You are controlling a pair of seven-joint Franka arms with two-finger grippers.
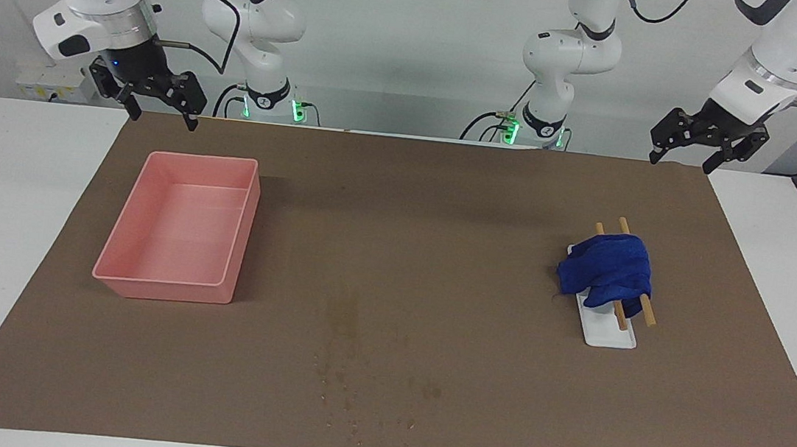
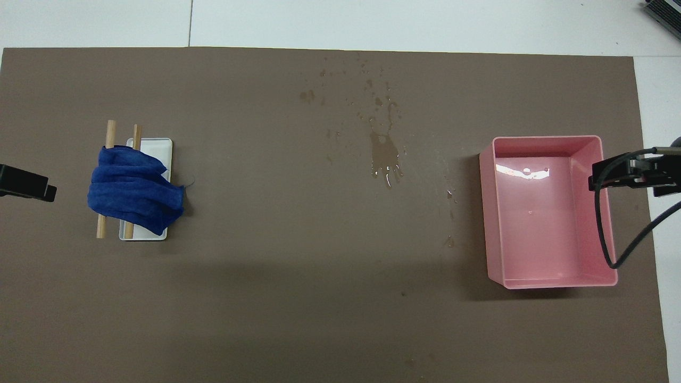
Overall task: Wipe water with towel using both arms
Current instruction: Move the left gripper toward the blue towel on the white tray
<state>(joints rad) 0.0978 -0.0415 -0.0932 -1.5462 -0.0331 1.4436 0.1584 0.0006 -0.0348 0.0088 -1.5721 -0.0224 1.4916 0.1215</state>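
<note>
One towel [image 1: 612, 270], royal blue, lay draped over two wooden sticks [image 1: 647, 311] on one white rack [image 1: 609, 333] toward the left arm's end of the table [image 1: 0, 211]. One patch of water [image 1: 344, 318] (a damp blotch with scattered specks) marked the brown mat [image 1: 443, 221] between rack and tray, farther from the robots. One pink tray [image 1: 179, 229] held nothing visible. Two claws: left claw [image 1: 707, 141] and right claw [image 1: 156, 96] both hung raised over the mat's robot-side corners, fingers apart, gripping nothing.
</note>
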